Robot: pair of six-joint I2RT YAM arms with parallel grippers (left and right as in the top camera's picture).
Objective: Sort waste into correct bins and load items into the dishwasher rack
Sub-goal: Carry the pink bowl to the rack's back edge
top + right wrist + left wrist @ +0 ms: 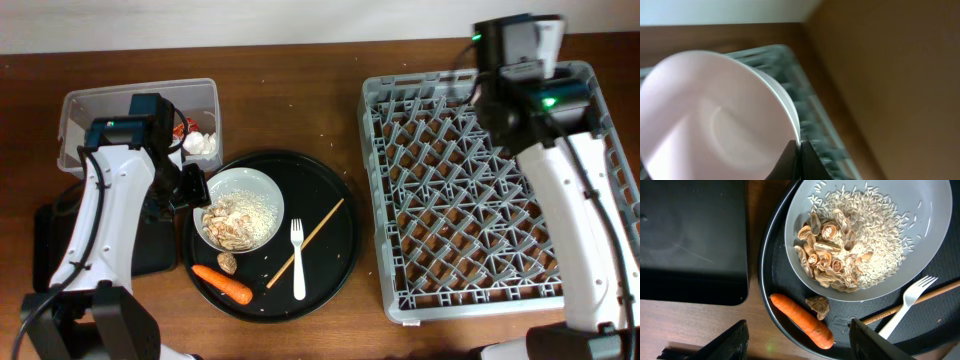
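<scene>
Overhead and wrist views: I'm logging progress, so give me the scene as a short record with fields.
right gripper: shut on the pink bowl rim, at the rack far edge
left gripper: open, over the carrot
grey bowl: on the round tray, holds rice and scraps
fork: on the round tray, beside a stick
tub: holds wrapper and tissue

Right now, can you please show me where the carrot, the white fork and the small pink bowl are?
carrot (801,319): left wrist view, middle of its body.
white fork (907,299): left wrist view, neck just below the tines.
small pink bowl (715,120): right wrist view, its inner face.
</scene>
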